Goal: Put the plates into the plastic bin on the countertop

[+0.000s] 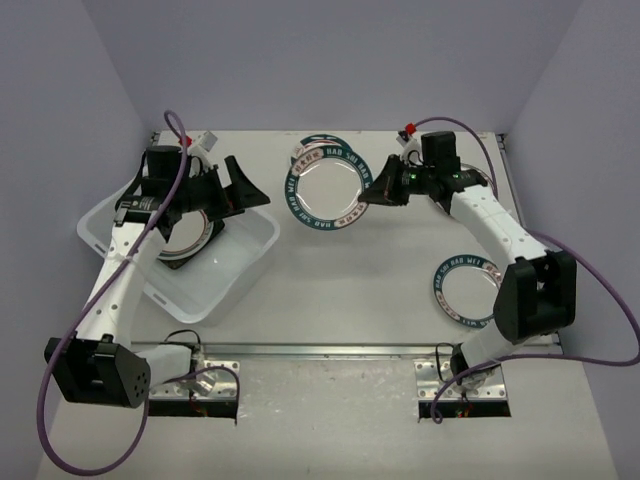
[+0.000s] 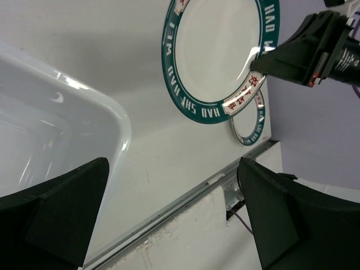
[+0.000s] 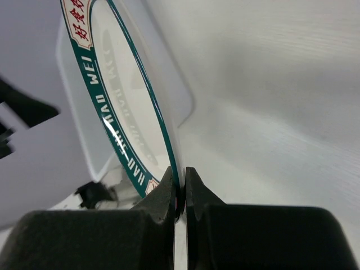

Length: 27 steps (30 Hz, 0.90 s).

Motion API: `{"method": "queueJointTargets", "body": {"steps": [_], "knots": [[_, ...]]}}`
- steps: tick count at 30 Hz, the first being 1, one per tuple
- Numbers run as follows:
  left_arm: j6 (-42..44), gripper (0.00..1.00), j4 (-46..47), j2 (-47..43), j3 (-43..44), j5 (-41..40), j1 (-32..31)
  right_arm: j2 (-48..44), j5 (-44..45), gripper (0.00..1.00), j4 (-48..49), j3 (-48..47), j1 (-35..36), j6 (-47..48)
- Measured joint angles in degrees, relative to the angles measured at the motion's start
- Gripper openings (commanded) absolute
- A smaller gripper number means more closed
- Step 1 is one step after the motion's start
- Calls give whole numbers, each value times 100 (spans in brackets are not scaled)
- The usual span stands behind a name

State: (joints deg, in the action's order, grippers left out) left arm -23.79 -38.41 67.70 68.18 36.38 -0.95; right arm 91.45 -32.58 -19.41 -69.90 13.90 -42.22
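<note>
At the near right of the table (image 1: 330, 300), a round plate (image 1: 462, 290) lies flat, partly under the right arm. At the left stands the plastic bin (image 1: 225, 270), with a second plate (image 1: 185, 240) half hidden inside. The left gripper (image 1: 240, 203) hangs above the bin's far right corner, jaws wide apart. Farther, in the middle, the right gripper (image 1: 372, 192) is pinched tight on the right rim of a third plate (image 1: 325, 192).

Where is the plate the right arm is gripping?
In the top view, the plate is at the far middle of the countertop, its right rim pinched by the right gripper, with the plastic bin just to its left.
</note>
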Motion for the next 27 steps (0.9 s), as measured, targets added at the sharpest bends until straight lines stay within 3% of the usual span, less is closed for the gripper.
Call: {"method": "queueJointTargets", "body": {"steps": [6,7,9,11,13,14,16,19,20,22,23,27], "knots": [[-47,66,649,245,0,692,-129,-171,-1882,0,-166,-461,-4,1],[-75,65,745,303,-1,799,-132,-184,-2112,0,-159,-460,13,-53],[-182,51,953,397,-4,1047,-139,-207,-2409,0,-95,-460,36,-188],[-333,46,1182,441,-7,1298,-157,-218,-2591,0,14,-460,38,-341],[-499,10,1490,444,-7,1533,-180,-218,-2662,0,118,-460,38,-487],[-556,3,1633,443,-7,1639,-192,-218,-2697,0,171,-460,39,-550],[-704,0,1841,443,-4,1757,-214,-219,-2751,6,328,-458,45,-661],[-894,0,1910,472,3,1686,-199,-256,-2778,37,578,-455,61,-705],[-934,0,1915,485,5,1666,-191,-273,-2786,51,657,-455,67,-723],[-963,0,1934,485,16,1604,-204,-279,-2885,87,747,-459,58,-879],[-972,0,1936,486,24,1575,-210,-279,-2925,99,805,-460,49,-908],[-1066,0,1630,476,277,749,-201,-284,-2817,99,768,-459,-253,-886]]}}
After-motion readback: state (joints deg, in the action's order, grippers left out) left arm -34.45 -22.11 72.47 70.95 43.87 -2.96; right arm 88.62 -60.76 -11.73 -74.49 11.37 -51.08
